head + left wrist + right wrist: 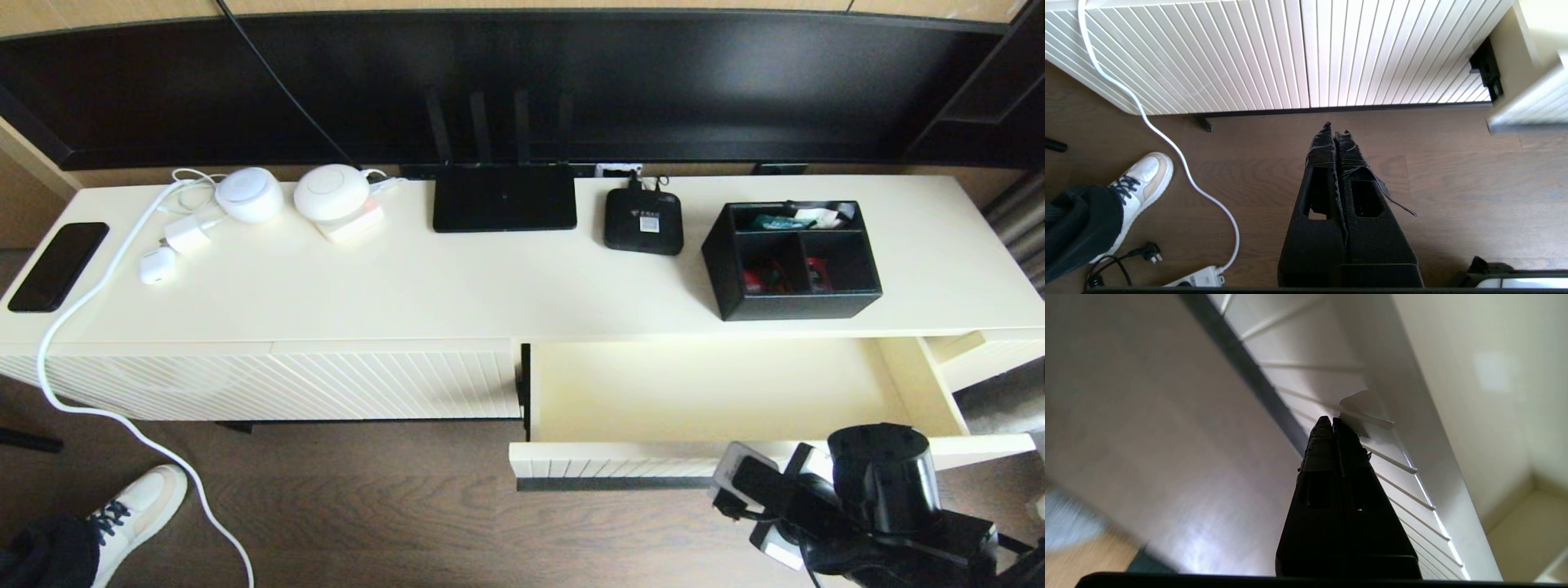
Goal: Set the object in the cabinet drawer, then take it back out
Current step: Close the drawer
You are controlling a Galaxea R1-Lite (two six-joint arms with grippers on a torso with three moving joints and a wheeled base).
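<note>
The black organizer box [792, 261] stands on the cabinet top at the right, above the open drawer; red and white items show in its three compartments. The cabinet drawer [702, 392] is pulled out, its cream interior bare. Its ribbed front [1331, 359] and dark handle strip [1249, 375] show in the right wrist view. My right gripper [1332, 421] is shut with nothing in it, its tips close against the ribbed front just beside the strip. My right arm [878, 482] rises at the drawer's front right. My left gripper [1335, 130] is shut and empty, hanging low over the wood floor before the diagonal-ribbed panel [1290, 53].
On the cabinet top stand a flat black router [504, 198], a small black set-top box [643, 220], two white round devices [331, 192], chargers and a black phone [57, 265]. A white cable [122, 416] drops to the floor. A person's white shoe [135, 510] is at the lower left.
</note>
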